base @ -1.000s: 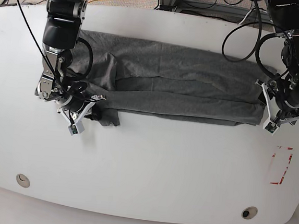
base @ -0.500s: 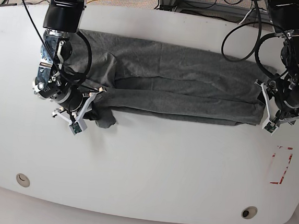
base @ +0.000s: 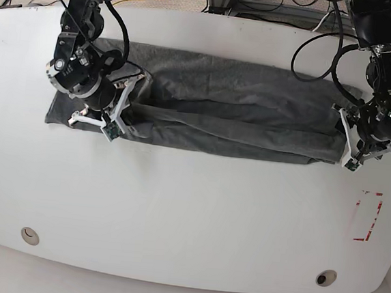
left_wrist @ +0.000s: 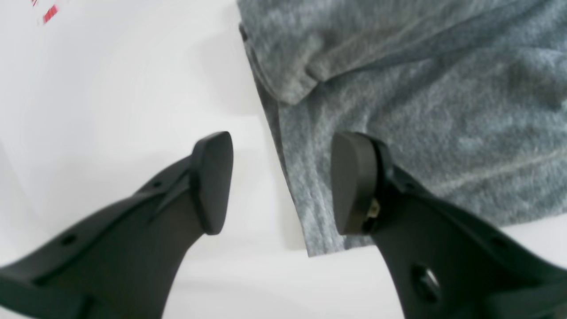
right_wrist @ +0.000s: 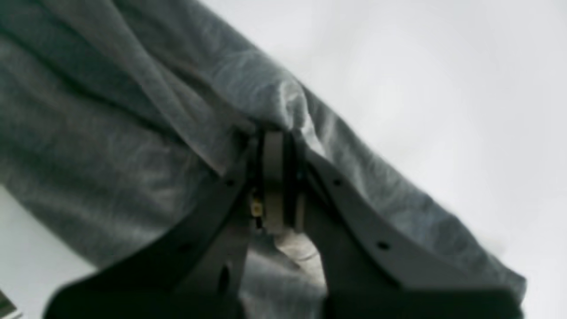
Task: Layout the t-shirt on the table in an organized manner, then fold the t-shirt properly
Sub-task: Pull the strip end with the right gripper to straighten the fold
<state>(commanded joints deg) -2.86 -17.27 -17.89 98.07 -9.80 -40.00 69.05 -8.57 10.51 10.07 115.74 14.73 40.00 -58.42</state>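
Observation:
The grey t-shirt (base: 240, 109) lies stretched lengthwise across the far half of the white table (base: 189, 214), folded into a long band. My right gripper (base: 116, 112) is at the shirt's left end, shut on a pinch of fabric. In the right wrist view the right gripper (right_wrist: 277, 146) has its fingers closed, with t-shirt cloth (right_wrist: 110, 133) bunched over them. My left gripper (base: 350, 143) hovers at the shirt's right end. In the left wrist view the left gripper (left_wrist: 281, 184) is open and straddles the hem edge of the t-shirt (left_wrist: 421, 88), holding nothing.
A red dashed rectangle mark (base: 369, 216) sits near the table's right edge, also visible as a red mark (left_wrist: 49, 13) in the left wrist view. Two round holes (base: 30, 235) (base: 326, 278) are near the front edge. Cables hang beyond the far edge.
My right gripper has moved toward the far side, dragging the near-left flap of the shirt back over the band. The left end now spreads further left. The left arm has barely shifted.

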